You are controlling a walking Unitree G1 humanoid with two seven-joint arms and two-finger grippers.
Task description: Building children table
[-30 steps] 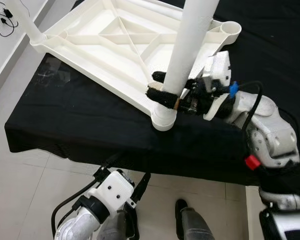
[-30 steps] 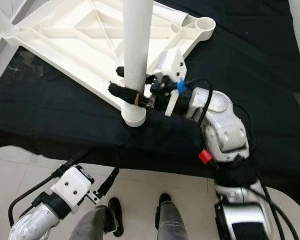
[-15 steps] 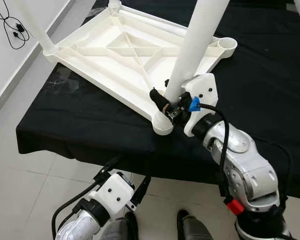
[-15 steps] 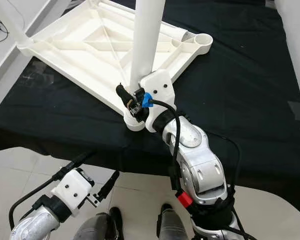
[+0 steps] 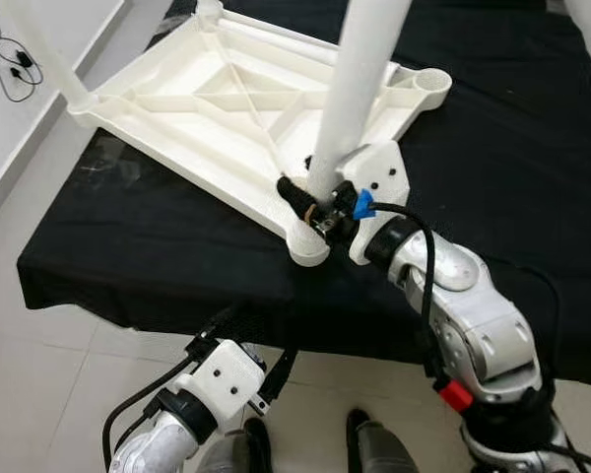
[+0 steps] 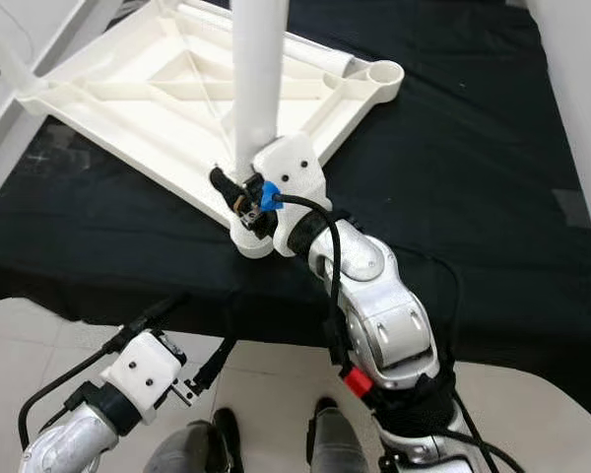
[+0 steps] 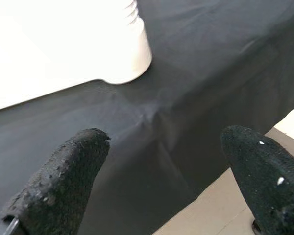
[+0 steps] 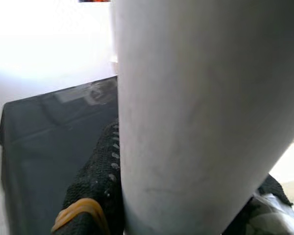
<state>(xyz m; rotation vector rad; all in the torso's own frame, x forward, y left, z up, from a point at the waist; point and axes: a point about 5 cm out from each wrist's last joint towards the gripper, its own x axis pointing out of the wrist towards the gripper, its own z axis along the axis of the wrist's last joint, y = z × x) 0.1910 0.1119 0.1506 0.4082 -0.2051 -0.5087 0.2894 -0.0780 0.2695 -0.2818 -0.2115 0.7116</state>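
Observation:
The white table top [image 5: 207,108] lies upside down on a black-covered surface [image 5: 148,246]. A thick white leg [image 5: 360,79] stands in the socket of its near corner [image 5: 308,246]. My right gripper [image 5: 310,202] is shut on the leg just above that socket; in the right wrist view the leg [image 8: 201,112] presses against a black finger [image 8: 95,181]. Another leg [image 5: 39,54] stands at the far left corner. The right corner socket [image 5: 430,84] is open. My left gripper [image 7: 166,142] hangs open below the surface's front edge, holding nothing.
The black cloth drops over the front edge [image 5: 177,310] to a pale tiled floor [image 5: 39,394]. A black cable [image 5: 15,69] hangs against the wall at the far left. My feet [image 5: 374,443] stand close to the edge.
My right elbow has swung from the right side round to the front, with the gripper still shut low on the leg. The head camera has shifted a little.

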